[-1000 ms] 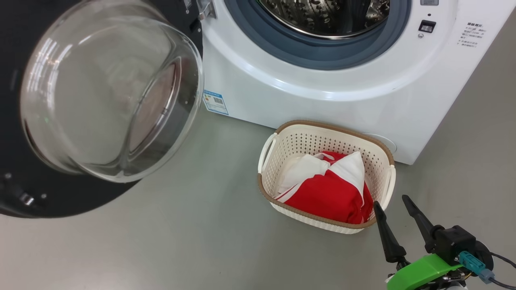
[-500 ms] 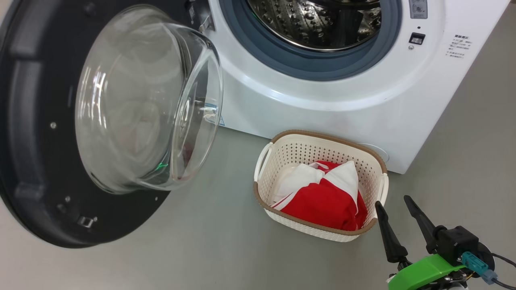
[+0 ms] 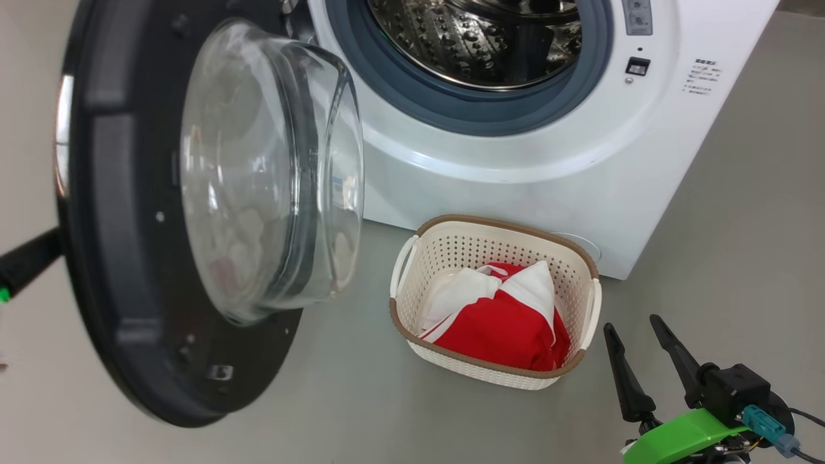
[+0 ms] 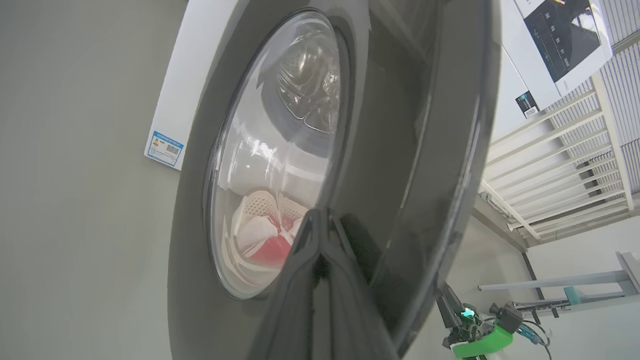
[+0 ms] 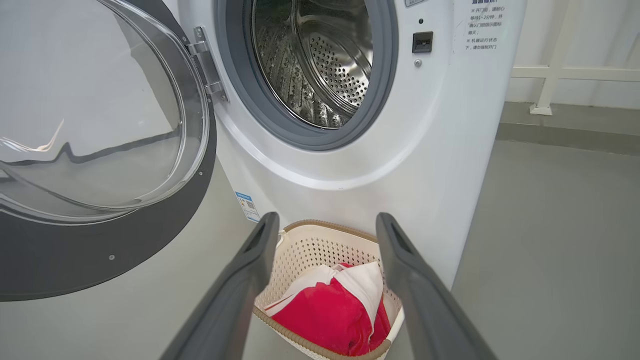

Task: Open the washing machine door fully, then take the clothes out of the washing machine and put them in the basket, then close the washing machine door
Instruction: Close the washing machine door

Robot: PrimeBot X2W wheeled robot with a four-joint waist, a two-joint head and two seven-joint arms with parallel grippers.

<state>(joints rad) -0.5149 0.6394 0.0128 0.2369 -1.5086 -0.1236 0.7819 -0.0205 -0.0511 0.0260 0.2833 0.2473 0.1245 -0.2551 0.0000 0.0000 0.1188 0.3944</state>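
Observation:
The washing machine door (image 3: 116,225) stands half swung, its black rim and glass bowl between me and the white washing machine (image 3: 515,167). The steel drum (image 3: 477,38) looks bare. In the left wrist view my left gripper (image 4: 320,215) is shut, its tips against the door's (image 4: 400,150) glossy outer face. Its dark fingers (image 3: 29,261) stick out past the door's left edge. The red and white clothes (image 3: 509,325) lie in the basket (image 3: 493,229) in front of the machine. My right gripper (image 3: 633,324) hangs open beside the basket's right end, holding nothing. In the right wrist view my right gripper (image 5: 327,220) frames the basket (image 5: 310,245).
Grey floor (image 3: 361,399) spreads in front of and to the right of the machine. A latch socket (image 3: 638,66) sits right of the drum opening. A white railing (image 5: 550,70) runs behind the machine's right side.
The door has swung toward the machine, showing its edge more and its inner face less. The left gripper's fingers have come into sight behind it. The head camera shifted; the right gripper stays put.

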